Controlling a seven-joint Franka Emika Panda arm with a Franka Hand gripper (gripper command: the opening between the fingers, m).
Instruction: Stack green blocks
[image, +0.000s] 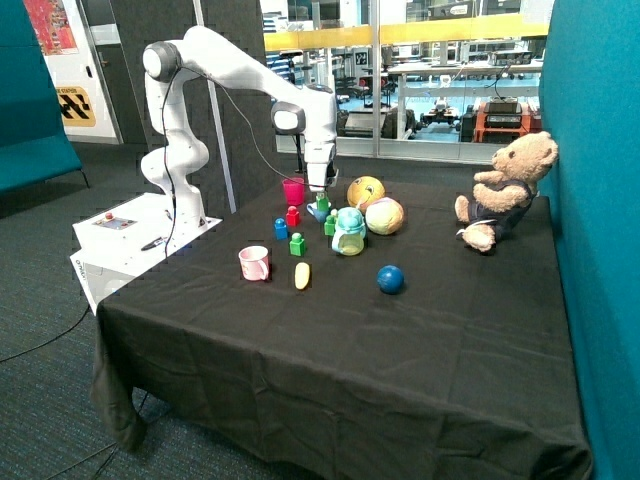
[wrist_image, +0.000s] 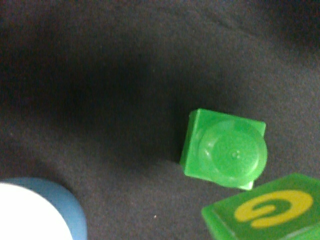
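In the outside view one green block (image: 297, 244) stands on the black cloth beside the blue brick (image: 281, 229). A second green block (image: 330, 224) sits against the pale teal toy jar (image: 349, 232). A third green block (image: 322, 204) is right under my gripper (image: 320, 196), which hangs low over the cloth behind the red brick (image: 292, 216). The wrist view looks straight down on a green block (wrist_image: 225, 152) with a round stud, lying on the cloth. Beside it is a green face with a yellow letter (wrist_image: 265, 212).
A pale pink mug (image: 254, 262), a yellow piece (image: 302, 276) and a blue ball (image: 390, 279) lie nearer the front. A magenta cup (image: 293, 190), two coloured balls (image: 375, 205) and a teddy bear (image: 505, 190) stand further back. A blue-rimmed white object (wrist_image: 35, 212) is next to the gripper.
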